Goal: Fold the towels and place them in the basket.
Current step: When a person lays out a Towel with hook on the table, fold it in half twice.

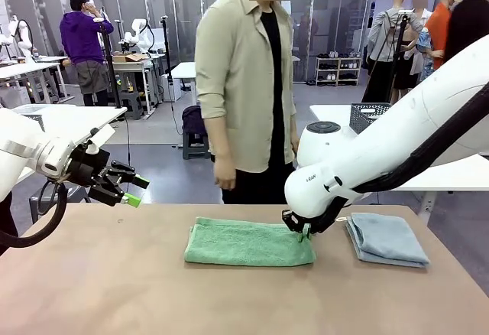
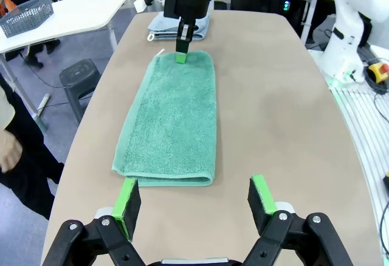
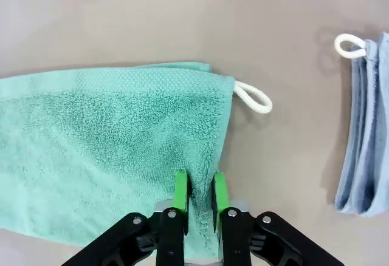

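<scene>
left gripper (image 2: 193, 200): spread, empty, near green towel (image 2: 170, 120)
right gripper (image 3: 199, 194): pinched green towel's edge
risk: thin pinch, edge could slip

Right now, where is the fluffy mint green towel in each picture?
Front view: the folded mint green terry towel lies at the table's middle, the right gripper pinching its right end.
Left wrist view: it stretches lengthwise up the centre.
Right wrist view: it covers the left half, jaws closed on its edge.
Shared landmark: the folded light blue-grey towel beside that pinched end.
</scene>
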`<state>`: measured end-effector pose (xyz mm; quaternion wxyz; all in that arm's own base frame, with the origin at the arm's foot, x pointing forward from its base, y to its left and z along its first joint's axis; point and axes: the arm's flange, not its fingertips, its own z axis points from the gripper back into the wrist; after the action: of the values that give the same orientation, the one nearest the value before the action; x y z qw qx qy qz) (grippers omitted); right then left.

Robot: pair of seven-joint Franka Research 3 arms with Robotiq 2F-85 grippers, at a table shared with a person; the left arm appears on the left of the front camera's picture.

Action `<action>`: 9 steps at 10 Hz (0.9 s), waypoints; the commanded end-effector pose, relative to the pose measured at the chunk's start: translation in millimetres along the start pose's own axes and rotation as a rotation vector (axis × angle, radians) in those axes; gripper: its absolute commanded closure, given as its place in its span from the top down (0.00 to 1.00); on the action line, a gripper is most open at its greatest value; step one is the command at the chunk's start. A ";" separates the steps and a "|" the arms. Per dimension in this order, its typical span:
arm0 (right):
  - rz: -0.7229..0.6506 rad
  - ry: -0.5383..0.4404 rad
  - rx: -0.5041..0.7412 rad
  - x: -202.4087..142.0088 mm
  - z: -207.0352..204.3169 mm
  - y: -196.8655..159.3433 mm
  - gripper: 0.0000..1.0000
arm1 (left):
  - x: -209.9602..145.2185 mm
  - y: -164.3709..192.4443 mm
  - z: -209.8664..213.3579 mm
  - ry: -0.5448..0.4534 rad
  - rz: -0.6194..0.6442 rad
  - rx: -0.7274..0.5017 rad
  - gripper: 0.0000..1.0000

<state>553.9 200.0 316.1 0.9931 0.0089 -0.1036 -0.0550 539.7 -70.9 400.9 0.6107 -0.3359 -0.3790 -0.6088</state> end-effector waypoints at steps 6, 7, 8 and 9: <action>-0.015 -0.032 0.069 -2.1 -19.4 -10.0 0.34 | 1.2 -0.5 1.4 -0.010 0.010 -0.004 0.90; -0.014 -0.018 0.082 -1.2 -24.3 -9.0 0.34 | 1.2 -0.5 1.4 -0.010 0.010 -0.004 0.90; -0.010 -0.010 0.088 -0.7 -29.1 -7.1 0.34 | 1.2 -0.5 1.4 -0.010 0.010 -0.004 0.90; -0.006 0.000 0.088 -0.5 -32.1 -5.9 0.34 | 1.2 -0.5 1.4 -0.010 0.010 -0.004 0.90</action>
<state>556.3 192.2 291.6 0.9916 0.0394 -0.1077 -0.0596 539.7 -70.9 400.9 0.6107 -0.3359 -0.3790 -0.6088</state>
